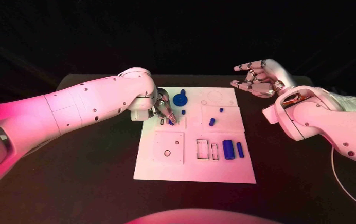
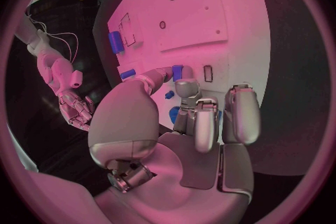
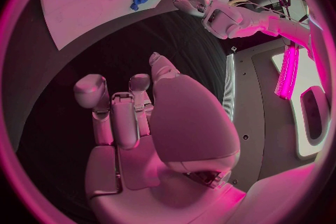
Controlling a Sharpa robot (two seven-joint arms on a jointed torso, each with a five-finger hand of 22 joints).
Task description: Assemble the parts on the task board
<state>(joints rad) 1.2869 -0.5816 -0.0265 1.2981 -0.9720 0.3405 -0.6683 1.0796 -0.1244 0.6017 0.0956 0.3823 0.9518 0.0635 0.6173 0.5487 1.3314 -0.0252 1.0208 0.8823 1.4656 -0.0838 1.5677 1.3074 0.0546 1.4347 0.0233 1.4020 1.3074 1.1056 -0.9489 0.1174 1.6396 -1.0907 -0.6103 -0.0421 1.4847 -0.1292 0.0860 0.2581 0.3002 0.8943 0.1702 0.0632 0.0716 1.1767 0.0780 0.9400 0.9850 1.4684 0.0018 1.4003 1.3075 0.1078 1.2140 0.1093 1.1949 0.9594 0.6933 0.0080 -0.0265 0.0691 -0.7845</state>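
The left hand [image 1: 162,110] is pinching a small blue piece [image 1: 171,123] at its fingertips over the white board [image 1: 194,167], while the right hand [image 1: 258,78] is hovering beside it with fingers loosely spread, holding nothing.

One white task board [image 1: 194,170] lies on one black table [image 1: 96,183]. On the board I count seven blue parts: a round gear-like one [image 1: 180,99], three small pegs, one under the left fingers (partly hidden), and two cylinders [image 1: 229,149] side by side. Two hands show.
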